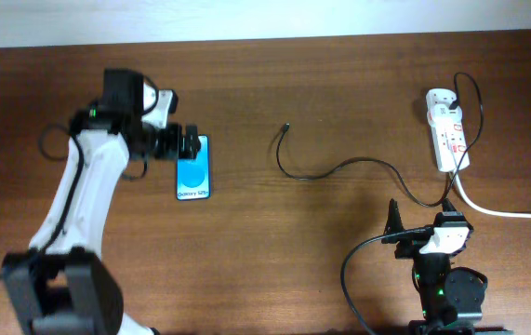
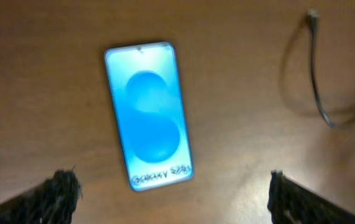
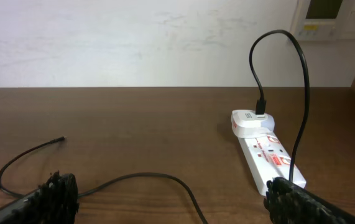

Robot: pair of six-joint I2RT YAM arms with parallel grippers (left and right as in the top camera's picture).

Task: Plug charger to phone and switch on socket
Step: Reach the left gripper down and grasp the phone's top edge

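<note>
Being limp, the thin black charger cable (image 1: 358, 162) is best pinched behind its plug (image 1: 286, 126); left gripper (image 2: 174, 186) and right gripper (image 3: 171, 199) are spread.

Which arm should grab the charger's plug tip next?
Left, likely. The left tool hangs open over the phone, and the charger tip lies close by. The right tool is open too, but sits nearer the socket, farther from the tip.

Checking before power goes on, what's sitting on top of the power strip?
A white adapter sits on the far end of the power strip, with the black charger cable plugged into its top. The outlet beneath it is covered; the right claw is clear of the strip's near end.
</note>
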